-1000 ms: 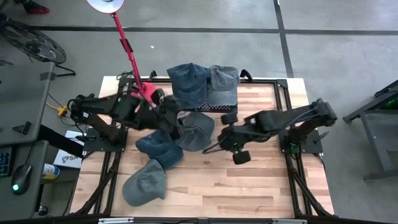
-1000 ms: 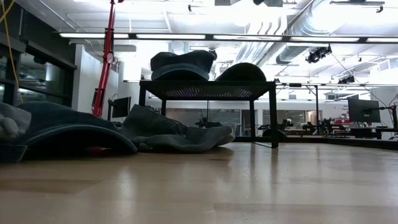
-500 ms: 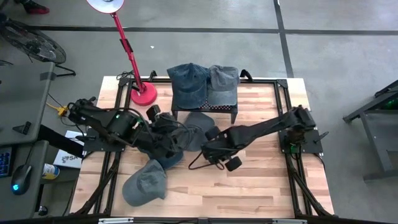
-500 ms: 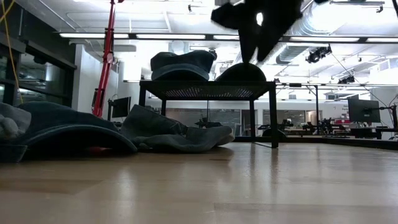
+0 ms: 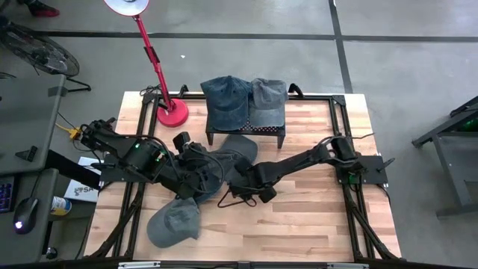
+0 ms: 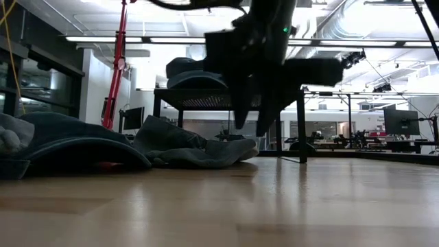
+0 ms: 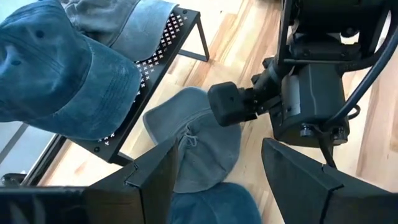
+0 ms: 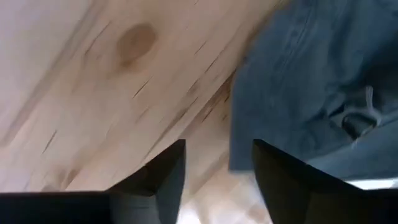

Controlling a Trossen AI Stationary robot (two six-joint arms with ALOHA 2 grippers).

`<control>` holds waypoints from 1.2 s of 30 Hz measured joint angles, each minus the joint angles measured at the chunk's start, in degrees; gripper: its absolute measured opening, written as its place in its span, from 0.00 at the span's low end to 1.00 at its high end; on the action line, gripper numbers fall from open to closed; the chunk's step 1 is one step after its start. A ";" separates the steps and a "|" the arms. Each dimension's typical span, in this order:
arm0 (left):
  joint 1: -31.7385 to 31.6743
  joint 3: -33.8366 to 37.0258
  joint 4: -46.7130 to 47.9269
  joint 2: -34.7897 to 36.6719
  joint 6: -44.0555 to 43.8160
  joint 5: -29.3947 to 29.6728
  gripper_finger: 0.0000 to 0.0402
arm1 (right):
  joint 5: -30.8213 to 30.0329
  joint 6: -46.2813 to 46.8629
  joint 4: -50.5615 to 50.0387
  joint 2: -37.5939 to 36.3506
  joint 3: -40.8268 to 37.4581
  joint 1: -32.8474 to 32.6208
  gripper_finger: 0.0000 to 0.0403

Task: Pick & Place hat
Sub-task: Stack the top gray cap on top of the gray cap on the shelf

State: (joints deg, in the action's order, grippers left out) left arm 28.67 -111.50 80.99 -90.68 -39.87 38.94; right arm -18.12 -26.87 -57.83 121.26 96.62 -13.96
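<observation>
A grey-blue hat [image 5: 237, 149] lies flat on the table in front of the black rack. In the left wrist view this hat [image 7: 205, 146] lies next to a dark blue hat [image 7: 211, 208]. My right gripper [image 5: 237, 185] is open and low at the grey-blue hat's near edge. In the right wrist view [image 8: 217, 174] its fingers straddle the hat's edge, the left one over bare wood and the right one over the hat [image 8: 311, 93]. The low view shows the right gripper [image 6: 252, 120] hanging above the table. My left gripper [image 5: 196, 173] is open over the dark blue hat [image 7: 217, 186].
Two more hats [image 5: 228, 101] [image 5: 267, 101] rest on the black mesh rack [image 5: 246, 128] at the far side. Another grey hat [image 5: 173, 220] lies near the table's near left corner. A red lamp base [image 5: 172, 113] stands far left. Bare wood lies to the right.
My right arm has reached toward the table's left and come down, ending low at the grey-blue hat's near edge. My left gripper has moved from near the lamp base toward the near edge, over the dark blue hat. The hats have stayed put.
</observation>
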 joint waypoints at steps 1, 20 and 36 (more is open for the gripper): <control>-0.03 0.00 0.30 0.00 -0.05 -0.13 0.57 | -0.57 -0.08 0.66 0.39 0.00 0.14 0.48; -0.13 -0.02 2.06 0.10 -2.10 -1.05 0.57 | 0.42 -1.22 3.88 6.75 0.22 5.33 0.49; -0.13 -0.02 2.08 0.10 -2.41 -0.19 0.57 | 24.18 18.55 -3.74 6.34 0.11 2.34 0.01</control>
State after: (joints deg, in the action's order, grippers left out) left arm 28.53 -111.53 83.07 -90.59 -42.28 38.75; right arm 6.05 -8.31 -61.58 127.60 96.73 -11.62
